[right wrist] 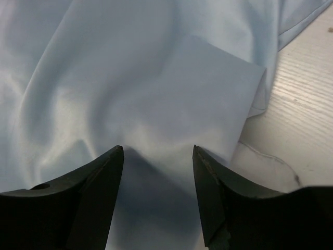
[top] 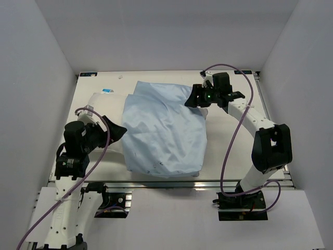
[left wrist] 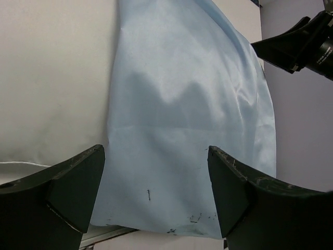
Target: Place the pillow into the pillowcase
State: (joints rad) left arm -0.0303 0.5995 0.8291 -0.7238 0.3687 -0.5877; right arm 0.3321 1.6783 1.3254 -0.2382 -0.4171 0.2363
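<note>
Nearest, the left gripper (top: 115, 129) hovers with jaws wide apart, holding nothing, beside the spot where the pillow (top: 98, 102) pokes out from under the pillowcase (top: 164, 133); most of the cushion seems to be under the cloth, with its left end and a bit of its right edge bare; farther off, the right gripper (right wrist: 157, 151) stands over the sack's far corner, jaws apart, blue cloth between them but not pinched; it should probably close on one firm fold there and anchor it, while the left arm eases the hem over the white end without bunching the thin cloth.
</note>
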